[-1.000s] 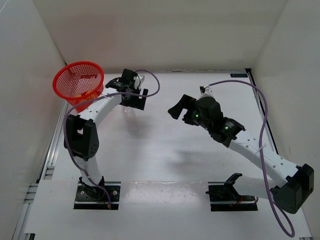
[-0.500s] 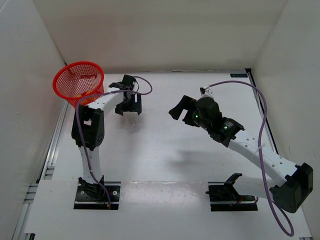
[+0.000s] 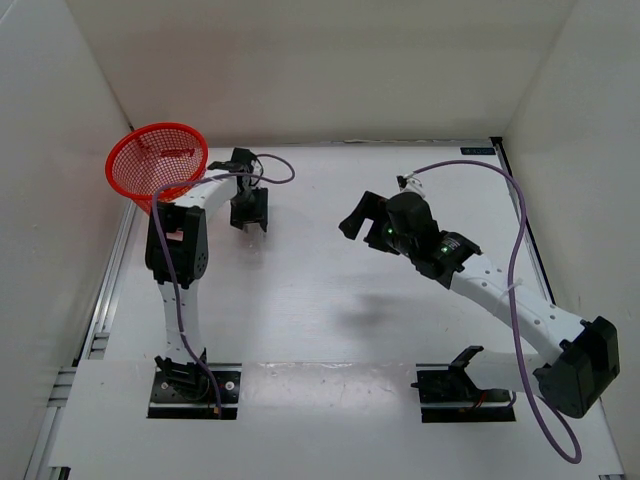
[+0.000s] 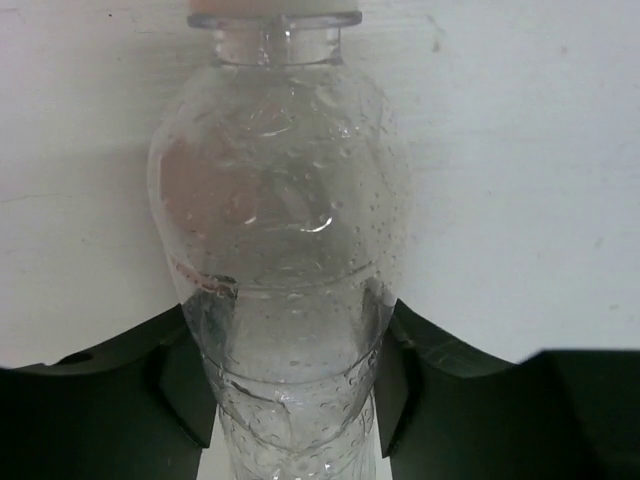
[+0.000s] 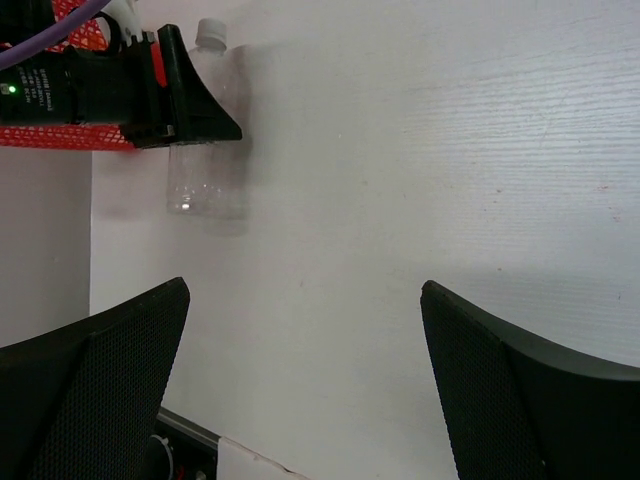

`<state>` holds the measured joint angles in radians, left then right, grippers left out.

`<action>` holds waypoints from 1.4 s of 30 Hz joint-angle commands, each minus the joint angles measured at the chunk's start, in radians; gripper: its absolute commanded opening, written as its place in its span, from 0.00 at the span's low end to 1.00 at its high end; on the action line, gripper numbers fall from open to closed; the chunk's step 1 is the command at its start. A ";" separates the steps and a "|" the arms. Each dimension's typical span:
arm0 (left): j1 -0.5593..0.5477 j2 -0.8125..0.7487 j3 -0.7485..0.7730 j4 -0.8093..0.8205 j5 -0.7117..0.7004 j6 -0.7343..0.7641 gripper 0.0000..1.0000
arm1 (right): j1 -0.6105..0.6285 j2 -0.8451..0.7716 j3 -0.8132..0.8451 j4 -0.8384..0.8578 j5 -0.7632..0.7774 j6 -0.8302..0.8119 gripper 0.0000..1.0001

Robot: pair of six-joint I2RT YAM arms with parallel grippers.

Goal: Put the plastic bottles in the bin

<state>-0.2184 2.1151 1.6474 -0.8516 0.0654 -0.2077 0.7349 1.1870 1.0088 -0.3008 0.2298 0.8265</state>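
Note:
A slim clear plastic bottle (image 4: 285, 220) with a white cap fills the left wrist view, and my left gripper (image 4: 290, 370) is shut on its lower body. The right wrist view shows that same bottle (image 5: 206, 180) low over the white table with the left gripper (image 5: 190, 110) clamped across it. The gripper (image 3: 248, 207) hides part of the bottle from above. The red mesh bin (image 3: 140, 185) stands at the far left, just beyond the left arm. My right gripper (image 3: 362, 218) hovers open mid-table, its fingers (image 5: 120, 360) wide apart with nothing between them.
White walls enclose the table on the left, back and right. An aluminium rail (image 3: 105, 300) runs along the left edge. Purple cables (image 3: 520, 230) trail from both arms. A strip of the bin's red mesh (image 5: 70, 136) shows behind the left gripper.
My left gripper has drawn back and turned over the bottle, then shut on it. The left arm has folded more upright. The right arm has shifted only slightly.

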 commanded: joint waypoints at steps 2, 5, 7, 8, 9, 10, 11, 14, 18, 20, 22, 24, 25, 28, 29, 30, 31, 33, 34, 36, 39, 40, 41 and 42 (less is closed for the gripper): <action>-0.033 -0.159 0.121 -0.027 -0.060 0.103 0.10 | -0.003 0.002 0.053 0.000 -0.001 -0.020 1.00; -0.071 -0.266 0.187 -0.008 -0.165 0.175 0.10 | -0.003 0.002 0.053 0.000 -0.001 -0.020 1.00; -0.072 -0.357 0.209 0.066 -0.284 0.236 0.12 | -0.003 0.002 0.053 0.000 -0.010 -0.020 1.00; -0.072 -0.384 0.209 0.104 -0.333 0.264 0.13 | -0.003 0.002 0.053 0.000 -0.010 -0.020 1.00; -0.072 -0.408 0.209 0.147 -0.449 0.295 0.13 | -0.003 0.002 0.053 0.000 -0.010 -0.020 1.00; -0.058 -0.423 0.209 0.225 -0.504 0.354 0.13 | -0.003 0.002 0.053 0.000 -0.010 -0.020 1.00; -0.038 -0.423 0.225 0.244 -0.541 0.375 0.14 | -0.003 0.002 0.053 0.000 -0.010 -0.020 1.00; 0.075 -0.380 0.323 0.244 -0.599 0.386 0.14 | -0.003 -0.009 0.043 0.000 -0.010 -0.020 1.00; 0.210 -0.304 0.383 0.253 -0.558 0.386 0.16 | -0.003 -0.019 0.034 0.000 -0.010 -0.020 1.00; 0.264 -0.256 0.414 0.253 -0.526 0.376 0.19 | -0.003 -0.020 0.025 0.000 -0.010 -0.020 1.00; 0.284 -0.228 0.423 0.253 -0.481 0.390 0.22 | -0.003 -0.029 0.025 0.000 -0.010 -0.020 1.00; 0.295 -0.202 0.433 0.253 -0.470 0.410 0.29 | -0.003 -0.038 0.016 0.000 -0.010 -0.020 1.00; 0.295 -0.190 0.433 0.253 -0.470 0.425 0.35 | -0.003 -0.050 0.016 0.000 -0.001 -0.020 1.00; 0.295 -0.190 0.417 0.253 -0.490 0.426 0.59 | -0.003 -0.070 -0.005 0.000 0.017 -0.020 1.00; 0.306 -0.199 0.407 0.253 -0.490 0.415 0.65 | -0.003 -0.070 -0.015 0.000 0.017 -0.020 1.00; 0.316 -0.210 0.390 0.253 -0.490 0.397 0.75 | -0.003 -0.081 -0.015 0.000 0.017 -0.020 1.00; 0.317 -0.210 0.379 0.253 -0.490 0.396 0.79 | -0.003 -0.081 -0.024 0.000 0.017 -0.020 1.00; 0.326 -0.239 0.359 0.253 -0.490 0.377 0.93 | -0.003 -0.092 -0.024 -0.009 0.026 -0.020 1.00; 0.335 -0.248 0.347 0.253 -0.502 0.376 1.00 | -0.003 -0.092 -0.024 -0.009 0.026 -0.020 1.00; 0.335 -0.271 0.336 0.253 -0.512 0.364 1.00 | -0.003 -0.092 -0.024 -0.009 0.026 -0.020 1.00; 0.335 -0.334 0.319 0.253 -0.521 0.353 1.00 | -0.003 -0.092 -0.024 -0.009 0.026 -0.020 1.00; 0.335 -0.377 0.292 0.253 -0.521 0.353 1.00 | -0.003 -0.092 -0.024 -0.009 0.026 -0.020 1.00; 0.321 -0.401 0.276 0.253 -0.507 0.353 1.00 | -0.003 -0.092 -0.024 -0.009 0.026 -0.020 1.00; 0.321 -0.426 0.260 0.253 -0.497 0.366 1.00 | -0.003 -0.101 -0.024 -0.009 0.026 -0.020 1.00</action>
<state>0.1150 1.8343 1.9327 -0.6163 -0.4351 0.1661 0.7341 1.1133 0.9848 -0.3191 0.2348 0.8261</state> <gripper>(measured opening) 0.998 0.996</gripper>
